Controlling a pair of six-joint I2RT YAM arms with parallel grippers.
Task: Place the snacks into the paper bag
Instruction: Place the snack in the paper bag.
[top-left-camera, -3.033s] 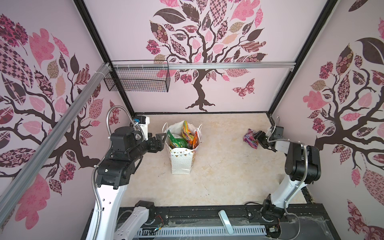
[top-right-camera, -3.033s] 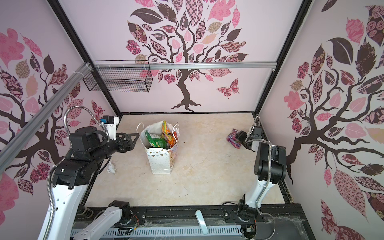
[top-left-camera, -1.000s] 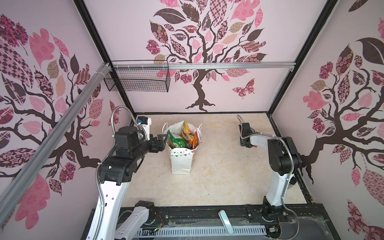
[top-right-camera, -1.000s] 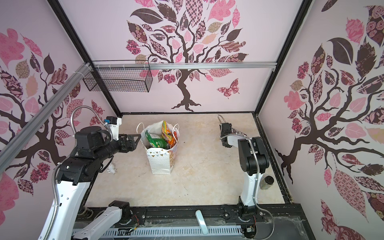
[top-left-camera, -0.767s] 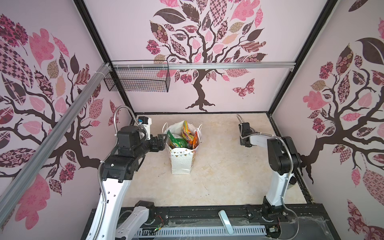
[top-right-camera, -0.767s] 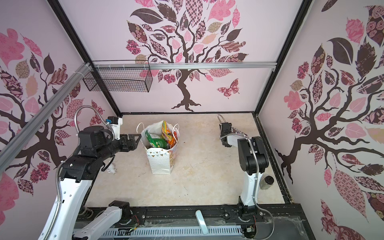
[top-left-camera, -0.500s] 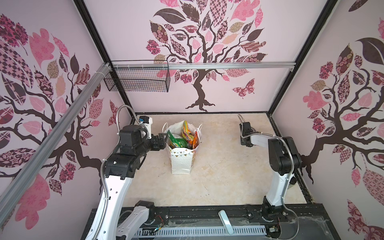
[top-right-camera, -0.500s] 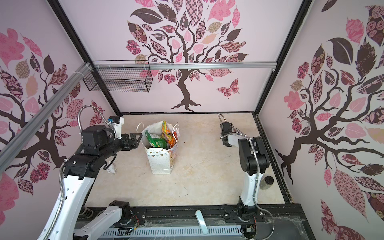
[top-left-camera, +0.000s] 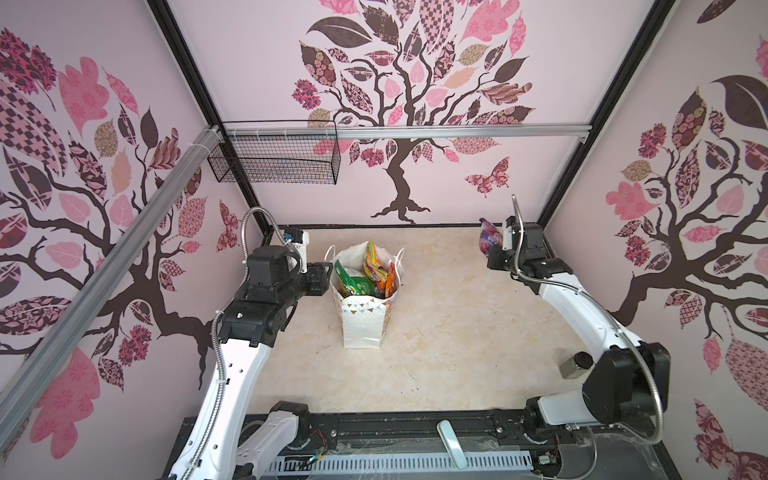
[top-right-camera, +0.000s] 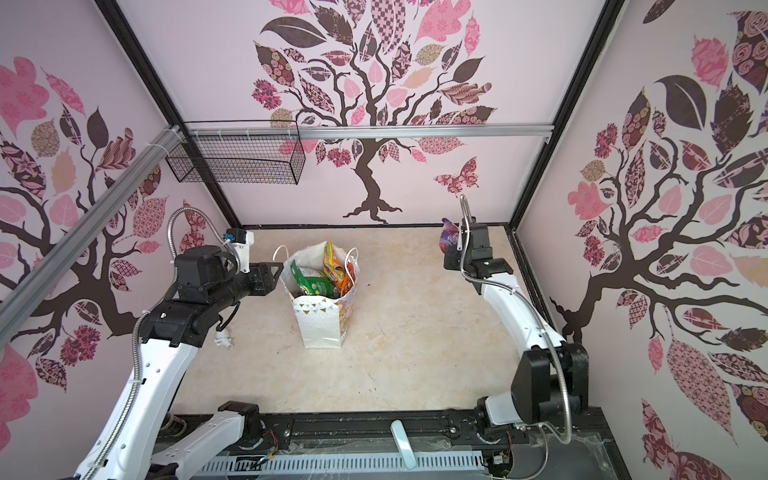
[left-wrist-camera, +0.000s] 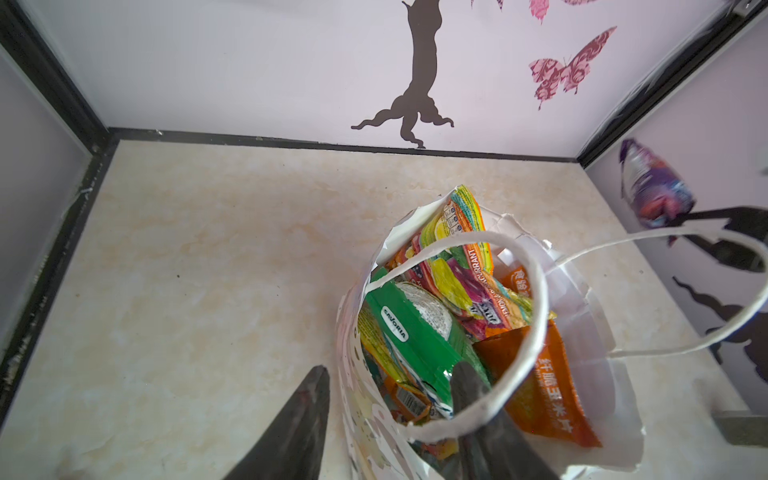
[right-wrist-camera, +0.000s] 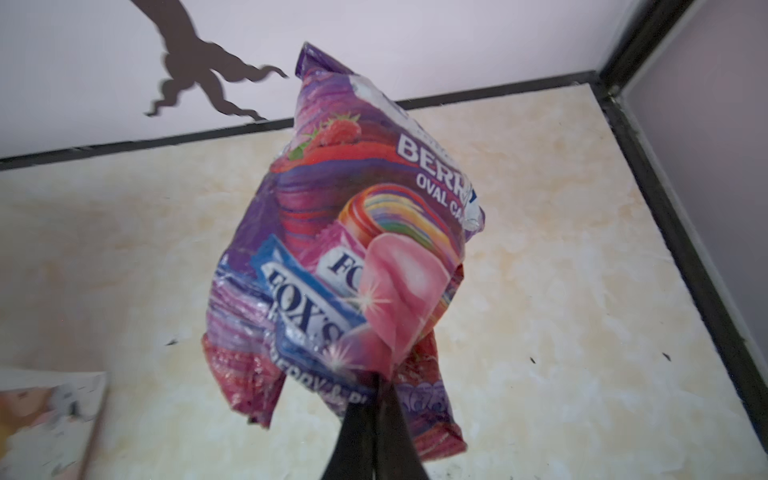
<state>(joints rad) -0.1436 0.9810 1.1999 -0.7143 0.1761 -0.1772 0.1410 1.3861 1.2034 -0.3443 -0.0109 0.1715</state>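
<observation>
Right hand (right-wrist-camera: 377, 382) pinches the purple pouch (right-wrist-camera: 353, 249) aloft, well apart from the paper bag (top-left-camera: 361, 324).

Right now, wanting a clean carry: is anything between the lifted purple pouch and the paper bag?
Nothing visible stands on the table between the purple pouch, held by the right gripper, and the paper bag. At the bag's mouth, a string handle arcs across and packed pouches stick up.

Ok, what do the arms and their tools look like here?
Left arm and right arm match: white shells, black joint housings, a ribbed silver conduit looping along each. Left tool and right tool are black with tapered pointed fingers.
</observation>
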